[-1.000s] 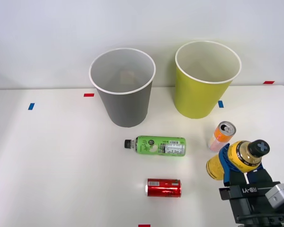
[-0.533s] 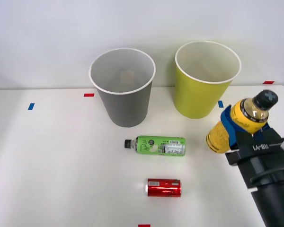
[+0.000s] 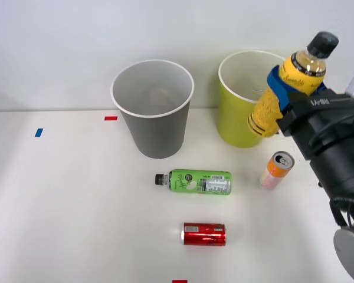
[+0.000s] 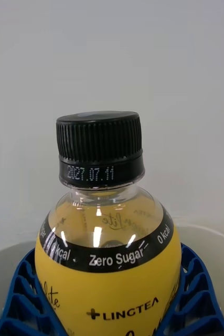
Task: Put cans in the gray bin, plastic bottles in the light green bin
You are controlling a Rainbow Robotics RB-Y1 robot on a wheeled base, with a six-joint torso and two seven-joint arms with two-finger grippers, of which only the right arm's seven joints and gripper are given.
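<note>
claw (image 3: 283,94) grasps yellow bottle (image 3: 281,94) at light green bin's (image 3: 239,124) rim; gray bin (image 3: 156,132) empty.

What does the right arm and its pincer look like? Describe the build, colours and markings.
The right arm is bulky, glossy black and made of rounded segments, with a silver-gray round part near the front view's lower corner. A flat black block behind the pincer bears white lettering reading RB-Y1. The fingers are bright blue with an open ribbed lattice.

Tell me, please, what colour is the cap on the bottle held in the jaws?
Black, with a ribbed side; the yellow bottle shows its cap best in the right wrist view.
</note>
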